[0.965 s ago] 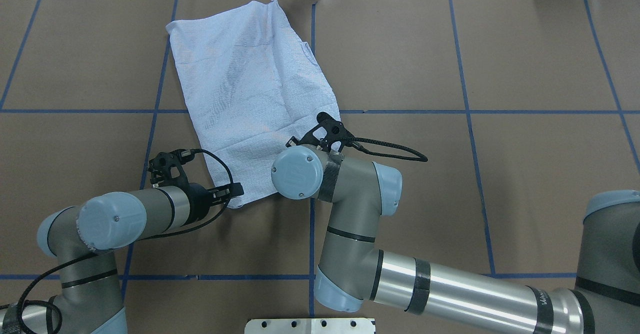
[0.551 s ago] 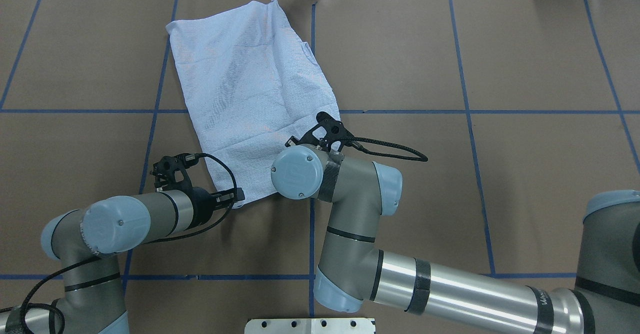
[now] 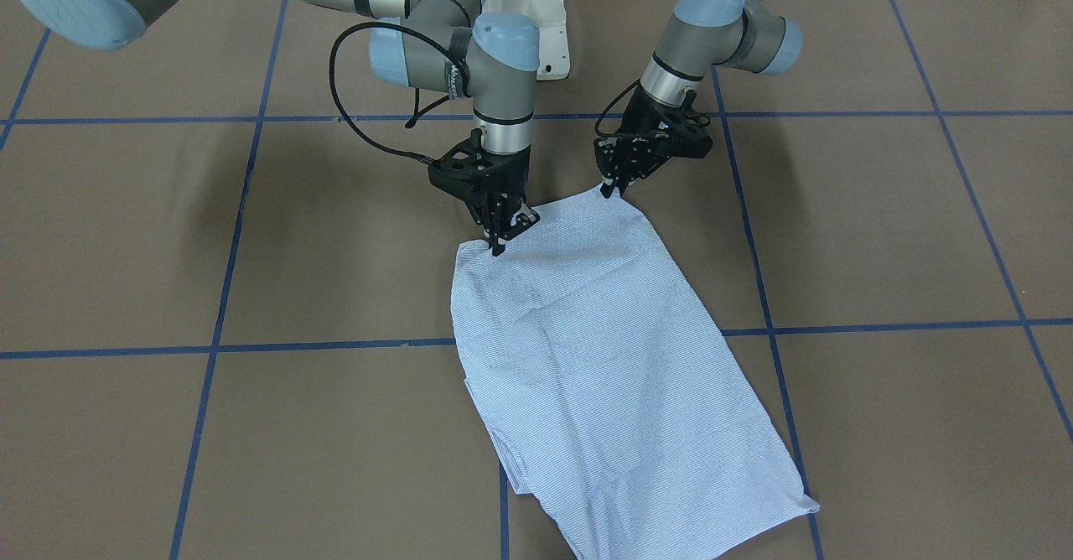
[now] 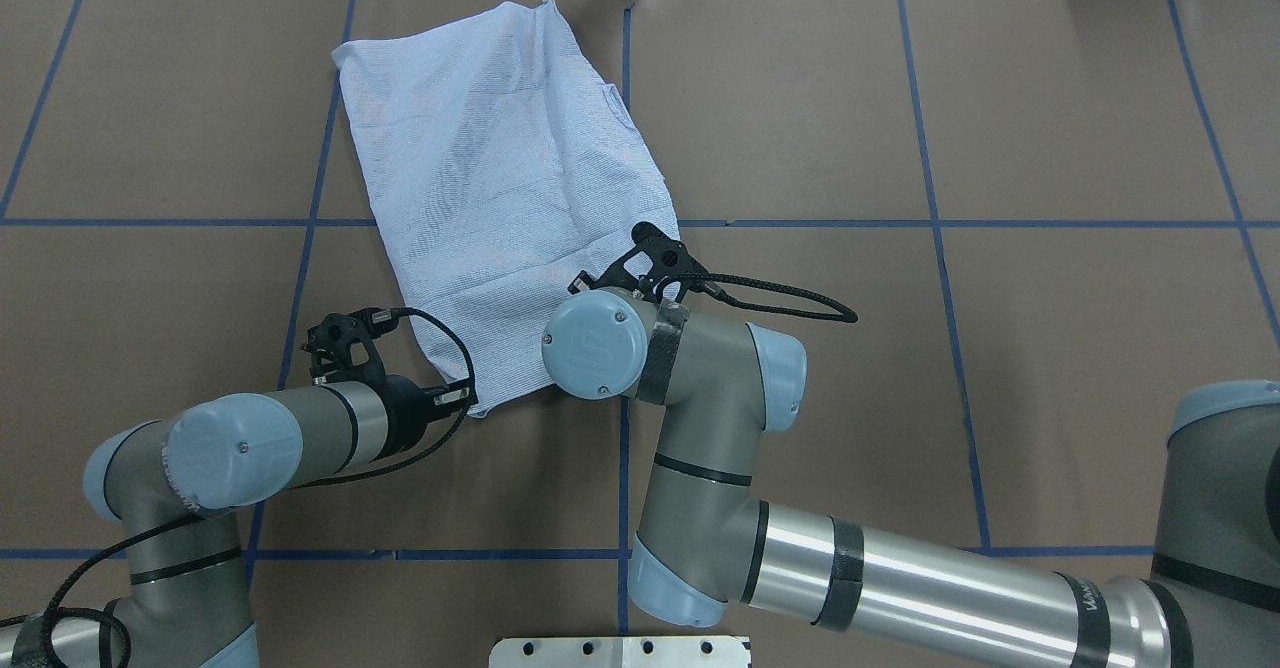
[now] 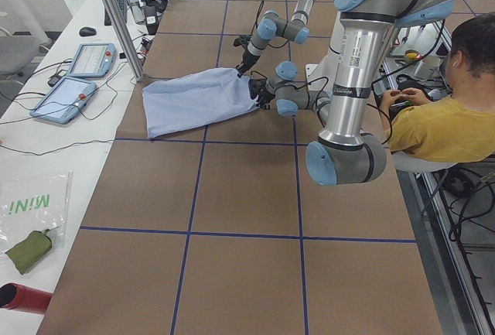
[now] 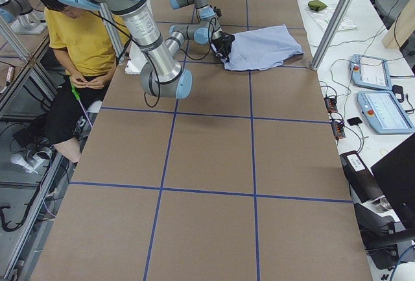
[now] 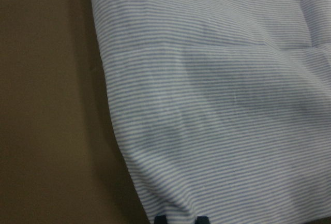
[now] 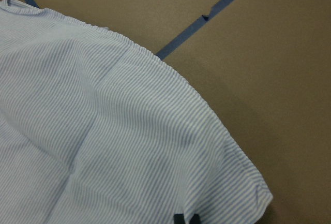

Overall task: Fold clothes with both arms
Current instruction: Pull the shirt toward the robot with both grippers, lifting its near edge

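Observation:
The light blue-and-white striped shirt [image 4: 500,158] lies flat on the brown table as a long folded rectangle, running away from the robot; it also shows in the front view [image 3: 603,359]. My left gripper [image 3: 610,187] sits at its near left corner [image 4: 478,408], low on the table, fingertips closing on the fabric edge in the left wrist view [image 7: 181,219]. My right gripper [image 3: 500,240] points down at the near right corner and pinches the cloth [image 8: 103,141]. In the overhead view the right wrist hides that gripper. Collar, buttons and label are hidden.
Blue tape lines [image 4: 940,223] cross the brown table. The white pedestal base [image 3: 545,32] stands behind the arms. A seated person in yellow [image 5: 441,126] is beside the robot. Tablets [image 5: 69,95] and a metal post [image 5: 116,18] are at the table's far side.
My left gripper has shifted slightly toward the robot and lower at the shirt's near left corner. The right arm and most of the shirt have not moved.

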`<state>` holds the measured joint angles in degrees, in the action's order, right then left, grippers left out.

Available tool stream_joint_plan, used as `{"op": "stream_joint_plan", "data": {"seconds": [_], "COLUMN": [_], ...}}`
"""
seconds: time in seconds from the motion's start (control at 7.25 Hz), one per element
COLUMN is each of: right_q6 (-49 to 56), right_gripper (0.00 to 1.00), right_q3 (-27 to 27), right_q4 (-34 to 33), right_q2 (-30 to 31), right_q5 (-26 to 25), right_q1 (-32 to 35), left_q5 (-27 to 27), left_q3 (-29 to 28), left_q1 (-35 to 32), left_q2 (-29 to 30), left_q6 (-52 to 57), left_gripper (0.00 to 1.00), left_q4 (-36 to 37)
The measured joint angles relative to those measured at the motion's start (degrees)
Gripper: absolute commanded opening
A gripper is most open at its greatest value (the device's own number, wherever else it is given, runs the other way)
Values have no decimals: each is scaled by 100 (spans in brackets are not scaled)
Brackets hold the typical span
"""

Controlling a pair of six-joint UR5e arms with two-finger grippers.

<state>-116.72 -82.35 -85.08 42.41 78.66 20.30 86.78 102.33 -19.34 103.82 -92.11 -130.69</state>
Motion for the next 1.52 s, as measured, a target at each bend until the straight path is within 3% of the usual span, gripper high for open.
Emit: {"op": "stream_joint_plan", "data": {"seconds": [0.28,0.69,1.24,1.52], "right_q6": [35,57,-323,-454], "right_gripper": [0,0,0,0], "right_q3": [-517,-2530,-5278,-5787], "right_q4": [-13,-261,-2797,-3590], "right_q2": [373,1694,2043,1972], "right_q5": [-10,-377,-1104,-1214], "right_q1": [-20,-551,-2038,-2213], "left_q5": [36,261,416,740], "left_q3": [200,1023,2223,2881], "left_q1": [1,32,265,287], "left_q2": [94,128,-250,-448], "left_q6": [6,-1,-15,-13], "left_gripper": [0,0,0,0], "left_q4": [0,0,112,807]}}
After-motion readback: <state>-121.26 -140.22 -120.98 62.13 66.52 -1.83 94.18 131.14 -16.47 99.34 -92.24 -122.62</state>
